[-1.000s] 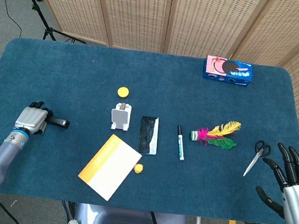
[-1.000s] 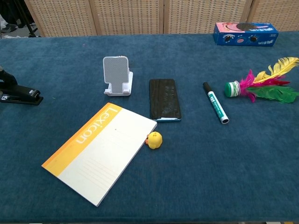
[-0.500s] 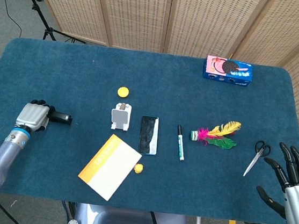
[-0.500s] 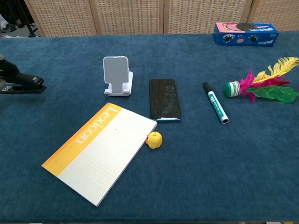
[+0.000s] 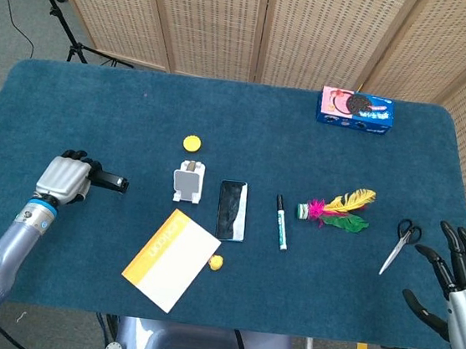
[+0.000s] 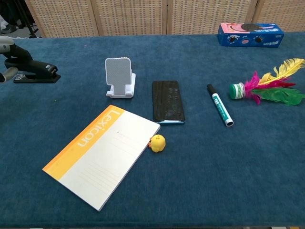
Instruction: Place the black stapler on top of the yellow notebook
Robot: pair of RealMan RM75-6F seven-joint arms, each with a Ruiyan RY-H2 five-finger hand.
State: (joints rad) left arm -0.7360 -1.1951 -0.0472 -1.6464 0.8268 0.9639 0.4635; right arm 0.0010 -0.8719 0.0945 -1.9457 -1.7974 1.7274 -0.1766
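i have the left hand (image 5: 66, 178) wrapped around the rear of the black stapler (image 5: 111, 181), fingers curled over it, with the stapler's nose sticking out toward the middle of the table. from the chest view the stapler (image 6: 35, 71) is lifted off the cloth and roughly level, well to the left of the white phone stand (image 6: 119, 77). the left forearm runs back down toward the near left corner of the table.

my right hand (image 5: 461, 280) is at the near right edge, palm down, fingers spread and holding nothing, just beside the scissors (image 5: 399, 243) but not touching them.

the yellow notebook (image 6: 103, 153) lies flat near the front of the table, turned at an angle, orange band along its left edge, well apart from the stapler. a small yellow toy (image 6: 157, 142) touches its right edge.

the table (image 5: 246, 130) is covered in dark blue cloth. on it i also see a black phone (image 6: 167, 101) lying flat beside the stand, a marker (image 6: 219, 111), a feathered shuttlecock (image 6: 267, 87), a blue cookie box (image 6: 250, 34) at the far side, and a little yellow disc (image 5: 191, 143). behind the table stands a woven folding screen (image 5: 259, 22), with a tripod leg (image 5: 54, 7) on grey floor at the far left.
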